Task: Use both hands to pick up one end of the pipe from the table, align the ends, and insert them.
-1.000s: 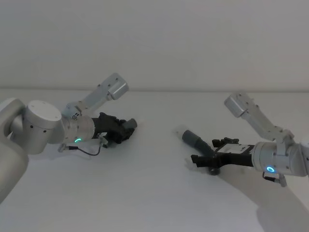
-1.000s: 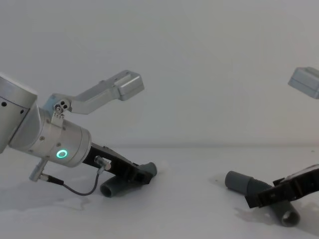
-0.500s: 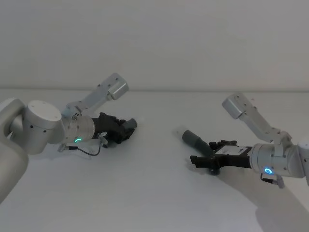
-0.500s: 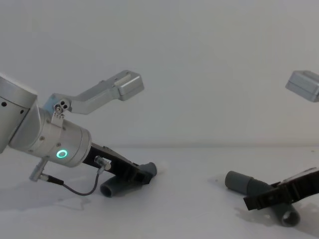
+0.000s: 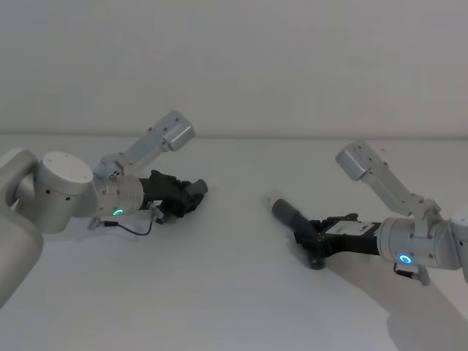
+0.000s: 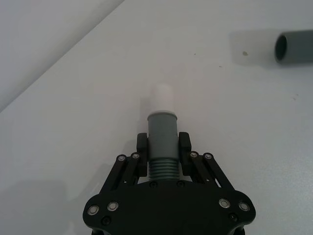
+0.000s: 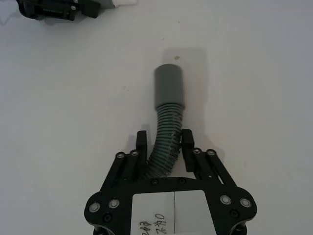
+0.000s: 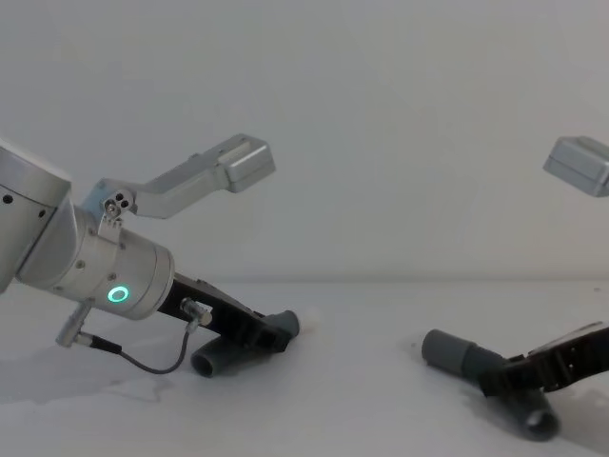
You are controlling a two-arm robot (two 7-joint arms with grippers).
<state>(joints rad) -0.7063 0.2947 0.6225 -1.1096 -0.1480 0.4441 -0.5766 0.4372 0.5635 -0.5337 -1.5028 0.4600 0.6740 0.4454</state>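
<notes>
On the left, the left gripper (image 5: 189, 196) lay low over the table (image 5: 234, 300), angled toward the centre. Its jaws were clamped on the smooth cuff of the left hose piece (image 6: 162, 164), just where it meets the ribbed part. A short white tip (image 6: 163, 93) stuck out past that cuff. In the chest view the gripper (image 8: 273, 335) held this piece tilted, with the cuff (image 8: 289, 324) raised. The other, open end (image 8: 211, 362) sat down by the table.

Between the two pieces we saw a wide bare stretch of table, with nothing standing in the way of either arm.

On the right, well apart from the first piece, the right gripper (image 5: 306, 238) reached in from the right edge, also low. Its jaws were closing on the right hose piece (image 7: 165, 149), one finger (image 7: 142, 143) to each side of the curved ribs. The cuff of this piece (image 7: 169, 83) pointed away from the gripper, toward the far left. In the chest view that cuff (image 8: 445, 349) sat just above its shadow, so we could not be sure it touched the table. The other end (image 8: 533, 421) lay at the surface, nearer us.

The table's far edge met the plain white wall (image 5: 234, 58), well beyond both pieces. There was open room on the near side too.
</notes>
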